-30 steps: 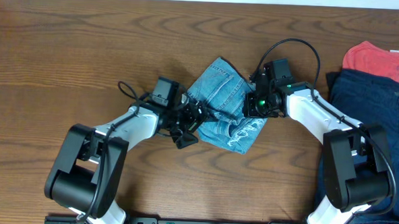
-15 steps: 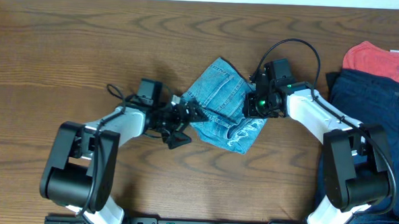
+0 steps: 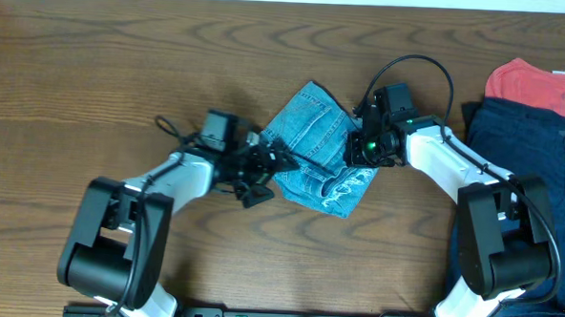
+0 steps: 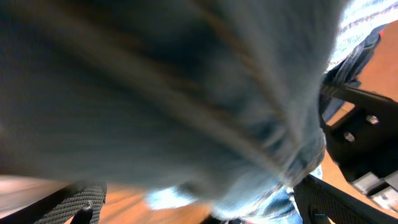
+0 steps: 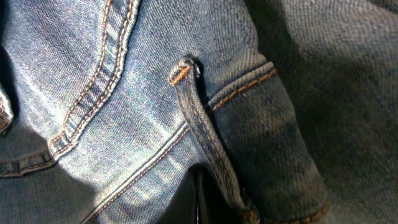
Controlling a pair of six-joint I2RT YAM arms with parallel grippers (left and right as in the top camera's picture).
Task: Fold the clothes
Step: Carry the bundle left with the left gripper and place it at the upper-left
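Observation:
The clothes are light blue jeans (image 3: 314,146), folded into a small bundle in the middle of the table. My left gripper (image 3: 265,177) is open at the bundle's left edge. In the left wrist view, blurred denim (image 4: 186,93) fills the frame above the gripper (image 4: 205,211), whose dark fingers (image 4: 74,202) stand wide apart. My right gripper (image 3: 359,148) rests on the bundle's right edge. In the right wrist view that gripper (image 5: 199,205) is shut, its tips against denim beside a belt loop (image 5: 199,118), with no cloth seen between them.
A pile of other garments lies at the table's right edge: a red shirt (image 3: 544,82) and a dark navy piece (image 3: 536,141). Bare wooden table (image 3: 125,56) stretches to the left and behind.
The left arm drew back to the left, then came a little right again toward the jeans. The right arm and the bundle have not moved.

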